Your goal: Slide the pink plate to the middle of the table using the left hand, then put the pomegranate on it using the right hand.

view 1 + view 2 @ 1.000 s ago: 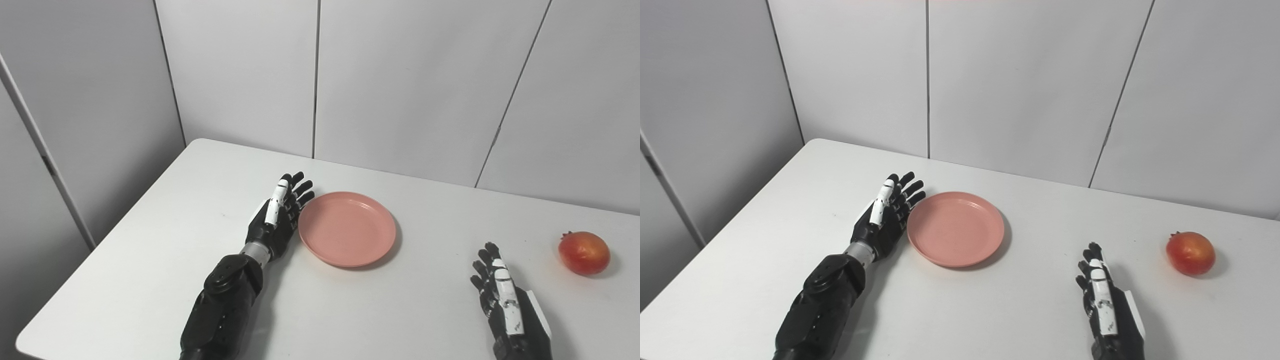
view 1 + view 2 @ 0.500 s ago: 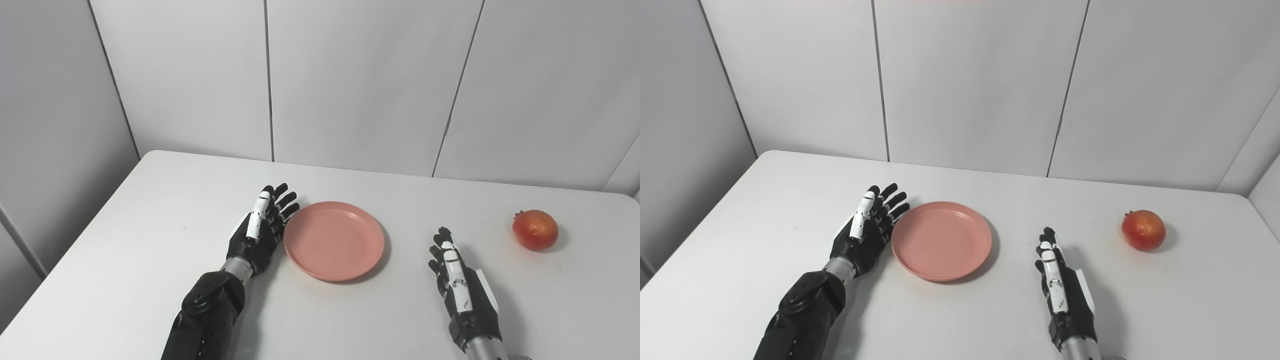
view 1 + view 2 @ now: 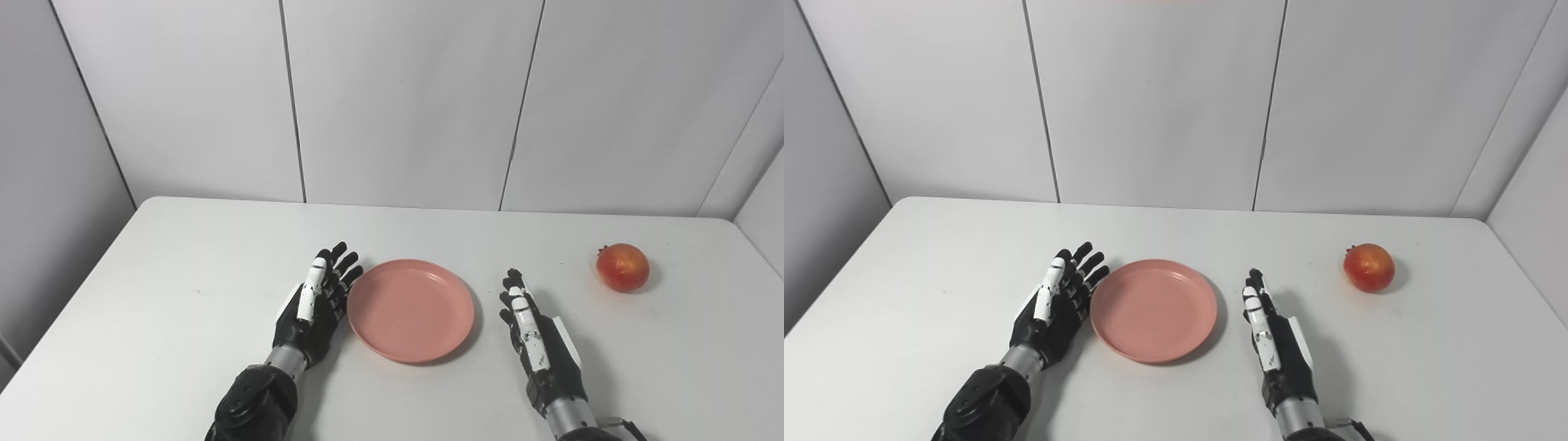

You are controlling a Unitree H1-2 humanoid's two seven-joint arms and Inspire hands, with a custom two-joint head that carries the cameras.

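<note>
Between two empty, spread-fingered hands, left hand [image 3: 313,304] and right hand [image 3: 539,343], pink plate [image 3: 410,309] lies flat.

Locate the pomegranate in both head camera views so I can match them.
Left eye view: the pomegranate sits at the right, on the table's far right part.
Right eye view: the pomegranate sits a little further left in the picture.
Shared landmark: the pink plate, left of the fruit, with the right robot hand between them.

pink plate [image 3: 1153,309], pomegranate [image 3: 1369,267], white table [image 3: 937,257]
</note>
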